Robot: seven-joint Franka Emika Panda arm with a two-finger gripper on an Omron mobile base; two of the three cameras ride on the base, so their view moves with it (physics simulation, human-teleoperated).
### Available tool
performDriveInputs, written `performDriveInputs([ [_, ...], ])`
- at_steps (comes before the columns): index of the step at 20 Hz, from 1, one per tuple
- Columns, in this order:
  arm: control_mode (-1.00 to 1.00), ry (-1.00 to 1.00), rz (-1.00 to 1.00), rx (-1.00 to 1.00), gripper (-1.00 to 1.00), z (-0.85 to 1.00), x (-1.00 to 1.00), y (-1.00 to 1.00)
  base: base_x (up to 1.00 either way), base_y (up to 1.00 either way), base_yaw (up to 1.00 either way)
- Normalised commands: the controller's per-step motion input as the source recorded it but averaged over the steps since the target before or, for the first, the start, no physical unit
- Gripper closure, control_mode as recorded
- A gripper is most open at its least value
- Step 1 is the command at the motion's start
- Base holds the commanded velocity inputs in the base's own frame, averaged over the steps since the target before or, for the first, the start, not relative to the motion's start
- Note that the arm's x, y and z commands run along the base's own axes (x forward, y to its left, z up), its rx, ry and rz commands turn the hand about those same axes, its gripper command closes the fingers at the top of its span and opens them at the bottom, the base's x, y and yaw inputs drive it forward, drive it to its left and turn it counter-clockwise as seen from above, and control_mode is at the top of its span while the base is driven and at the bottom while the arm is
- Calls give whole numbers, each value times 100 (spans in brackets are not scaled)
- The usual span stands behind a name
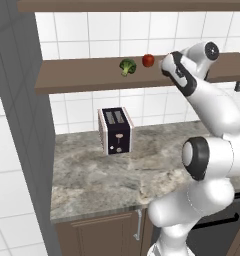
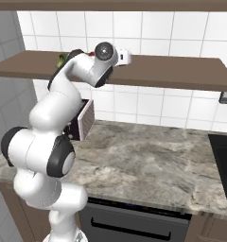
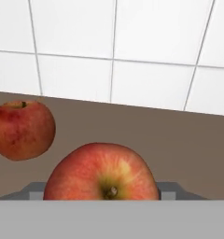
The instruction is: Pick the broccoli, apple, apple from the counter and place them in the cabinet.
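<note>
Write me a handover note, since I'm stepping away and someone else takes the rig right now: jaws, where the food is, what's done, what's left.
Gripper: up at the shelf, jaws closed around the orange-red apple, which shows close in the hand view against the shelf board.
Broccoli: already on the shelf.
Red apple: already on the shelf, just right of the broccoli.
Counter: carries the toaster.
Done: two of three items placed; the third is carried to the shelf.
Left: open the jaws to release the orange-red apple on the shelf, then draw the arm back.
</note>
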Motion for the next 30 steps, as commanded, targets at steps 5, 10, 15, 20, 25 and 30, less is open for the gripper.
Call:
performDriveInputs([
  [5,-100,-1,2,0,-100,-18,52,0,0,0,0],
  [10,-100,-17,0,2,-100,-6,-25,-3,0,0,0],
  [15,-100,-23,-3,0,-100,-2,-26,0,0,0,0],
  [20,-100,-11,-12,0,-100,21,-66,-5,0,0,0],
  [25,-100,-1,0,1,-100,89,-100,-26,0,0,0],
  [30,-100,14,0,0,-100,90,-100,-9,0,0,0],
])
